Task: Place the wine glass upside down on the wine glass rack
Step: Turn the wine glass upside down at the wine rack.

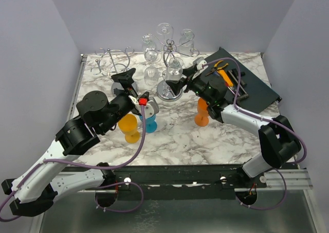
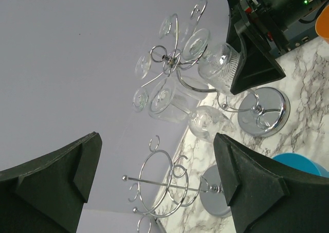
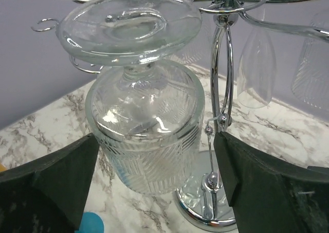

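The wine glass (image 3: 146, 114) is being shown upside down at the rack (image 3: 224, 63). Its foot is uppermost and resting in one of the wire hooks, and its bowl is hanging beside the chrome post above the marbled surface (image 3: 46, 125). The right end effector (image 3: 155, 140) is being held around the bowl with its fingers (image 3: 61, 176) spread wide. A gap is showing on the post side; on the other side a light touch cannot be ruled out. The glass is therefore being judged as carried by the hook, not gripped. The left end effector (image 2: 157, 139) is being held wide open with nothing between its fingers, well apart from the glass and pointed towards a second wire stand (image 2: 159, 186). The placing is being reckoned as all but done, since the glass is hanging inverted on the rack. What is being left, by the look of it, is a clean retreat of the right fingers without the bowl or hook being nudged.
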Motion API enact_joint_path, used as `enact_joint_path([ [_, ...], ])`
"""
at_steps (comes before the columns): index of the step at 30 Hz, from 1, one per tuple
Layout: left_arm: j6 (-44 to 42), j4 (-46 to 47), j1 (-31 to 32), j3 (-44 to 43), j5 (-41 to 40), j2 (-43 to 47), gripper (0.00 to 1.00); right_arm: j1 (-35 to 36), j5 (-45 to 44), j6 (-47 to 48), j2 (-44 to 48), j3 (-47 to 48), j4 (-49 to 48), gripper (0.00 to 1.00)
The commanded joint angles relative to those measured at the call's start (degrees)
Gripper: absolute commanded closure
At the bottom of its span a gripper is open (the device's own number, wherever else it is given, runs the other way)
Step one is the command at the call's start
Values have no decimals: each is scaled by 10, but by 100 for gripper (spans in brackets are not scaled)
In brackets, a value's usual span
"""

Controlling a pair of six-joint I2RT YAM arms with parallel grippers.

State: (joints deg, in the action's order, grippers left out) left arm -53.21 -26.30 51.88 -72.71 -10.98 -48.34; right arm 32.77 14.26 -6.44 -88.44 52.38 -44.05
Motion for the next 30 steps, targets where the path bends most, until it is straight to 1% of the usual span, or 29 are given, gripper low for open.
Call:
enact_joint_path([
  [1, 11, -4, 2, -4, -9, -2, 1, -2, -17, 8, 11, -10, 12, 0],
  [4, 38, -5, 2, -16, -11, -13, 1, -3, -30, 16, 38, -12, 63, 0],
  [7, 69, -8, 2, -40, -16, -35, 1, -3, -42, 24, 85, -17, 129, 0],
  [14, 153, -14, 2, -131, -56, -121, 1, -17, -81, 25, 211, -4, 339, 1],
  [17, 183, -17, -3, -184, -76, -178, 1, -45, -85, 4, 248, 39, 421, 5],
  [19, 199, -26, -9, -228, -79, -216, 1, -63, -89, -5, 257, 78, 469, 9],
  [21, 208, -38, -19, -267, -79, -254, 2, -77, -89, -12, 251, 131, 506, 13],
  [24, 216, -53, -37, -327, -86, -318, 3, -94, -93, -24, 216, 221, 553, 17],
  [28, 269, -104, -74, -444, -83, -407, 9, -131, -74, -58, 131, 337, 600, 25],
  [30, 299, -129, -87, -496, -79, -446, 12, -145, -58, -69, 86, 393, 612, 26],
])
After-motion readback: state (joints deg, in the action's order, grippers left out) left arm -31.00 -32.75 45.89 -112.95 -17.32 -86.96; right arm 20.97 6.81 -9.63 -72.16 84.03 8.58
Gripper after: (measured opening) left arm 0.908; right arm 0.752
